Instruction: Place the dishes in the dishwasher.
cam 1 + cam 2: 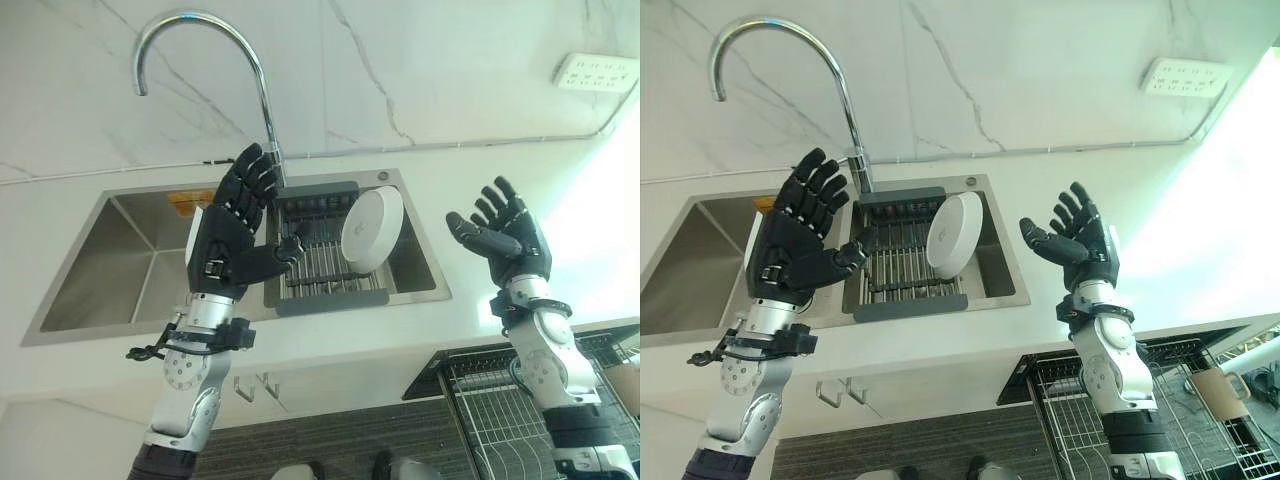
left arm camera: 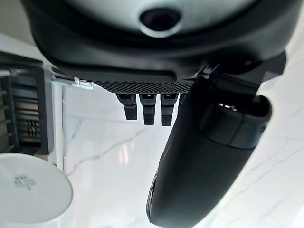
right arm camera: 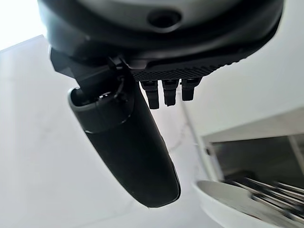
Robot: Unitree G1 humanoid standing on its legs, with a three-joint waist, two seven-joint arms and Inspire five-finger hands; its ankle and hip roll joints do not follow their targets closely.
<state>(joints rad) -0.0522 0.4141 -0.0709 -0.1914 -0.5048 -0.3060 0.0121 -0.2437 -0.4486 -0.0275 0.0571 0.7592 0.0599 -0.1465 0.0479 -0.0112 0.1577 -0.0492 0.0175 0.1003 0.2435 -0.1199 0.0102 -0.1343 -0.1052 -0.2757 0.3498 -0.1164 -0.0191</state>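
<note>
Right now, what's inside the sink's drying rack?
One white plate stands on edge in the drying rack. The left hand covers the rack's left end, so that part can't be checked.

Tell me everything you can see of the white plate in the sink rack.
The round white plate, smooth and glossy like ceramic, stands on edge, tilted, in the dark wire drying rack set in the right basin of the steel sink. Its underside shows a raised foot ring. Only the rack touches it; the open left hand hovers beside it, and the open right hand is further off.
</note>
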